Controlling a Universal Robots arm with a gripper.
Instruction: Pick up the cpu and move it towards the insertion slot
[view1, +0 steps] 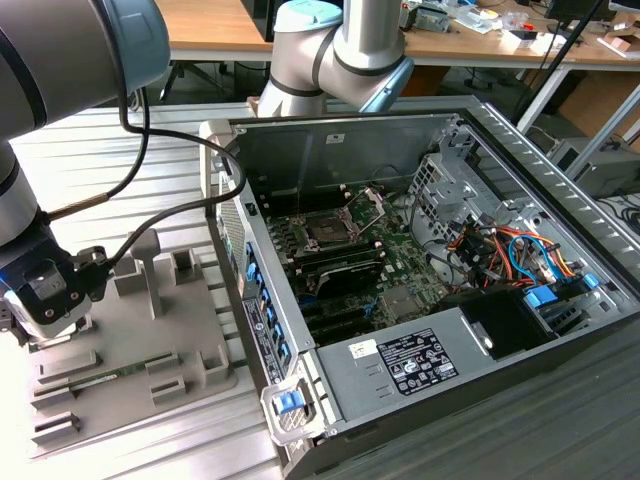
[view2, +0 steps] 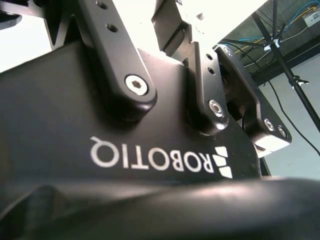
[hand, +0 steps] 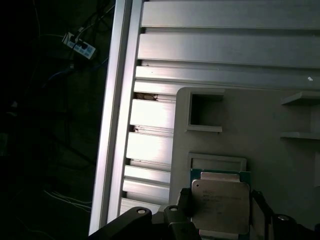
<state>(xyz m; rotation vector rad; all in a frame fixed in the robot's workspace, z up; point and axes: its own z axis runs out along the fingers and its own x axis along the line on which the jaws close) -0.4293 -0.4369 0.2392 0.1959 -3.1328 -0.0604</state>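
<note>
In the first wrist view the cpu (hand: 220, 199), a small square chip with a pale metal top and a green rim, lies at a shallow square recess of the grey fixture plate (hand: 240, 120). My gripper (hand: 220, 207) is shut on the cpu, one dark finger against each side. In the exterior view my gripper (view1: 32, 318) hangs low over the fixture plate (view1: 150, 340) at the exterior view's left. The insertion slot (view1: 327, 230) sits on the motherboard inside the open computer case, its hinged metal plate (view1: 373, 204) raised. The second wrist view shows the gripper's black housing (view2: 150, 125) up close.
The open computer case (view1: 420, 250) lies to the right of the fixture plate in the exterior view, with black memory slots (view1: 345, 268) and coloured cables (view1: 500, 250). Grey fixture blocks (view1: 140, 270) stand near the gripper. The slotted aluminium table's edge (hand: 112, 125) runs beside the plate.
</note>
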